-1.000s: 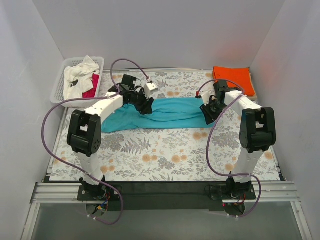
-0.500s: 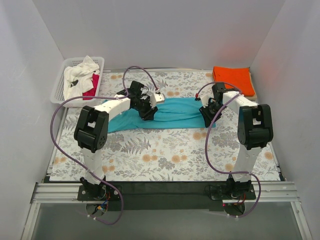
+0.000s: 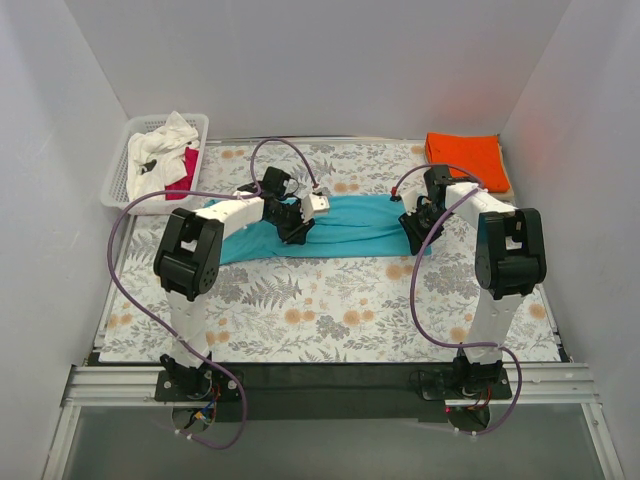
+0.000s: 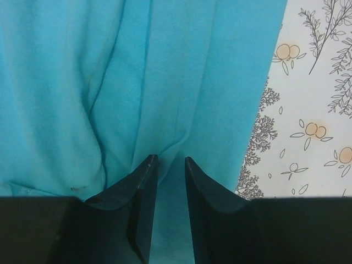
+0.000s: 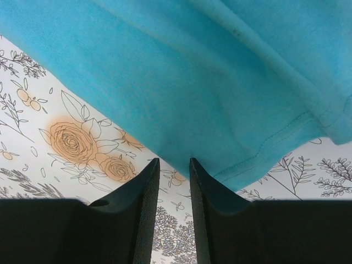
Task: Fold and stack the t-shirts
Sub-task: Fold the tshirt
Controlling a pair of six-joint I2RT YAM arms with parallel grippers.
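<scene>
A teal t-shirt (image 3: 350,222) lies as a long folded band across the middle of the floral table cover (image 3: 330,310). My left gripper (image 3: 296,226) is down on the middle of the band. In the left wrist view its jaws (image 4: 171,160) stand narrowly apart with a ridge of the teal t-shirt (image 4: 165,82) between them. My right gripper (image 3: 414,238) is at the band's right lower corner. In the right wrist view its jaws (image 5: 174,163) are slightly apart at the edge of the teal t-shirt (image 5: 220,82), with the table showing between them. A folded orange t-shirt (image 3: 466,157) lies at the back right.
A white lattice basket (image 3: 120,175) at the back left holds a white t-shirt (image 3: 160,150) and a red-pink one (image 3: 184,170). Grey walls close in on the left, the back and the right. Purple cables loop over both arms.
My left gripper has moved down onto the teal shirt, and the shirt's left part looks much the same. My right gripper edged slightly back and left, then stayed put.
</scene>
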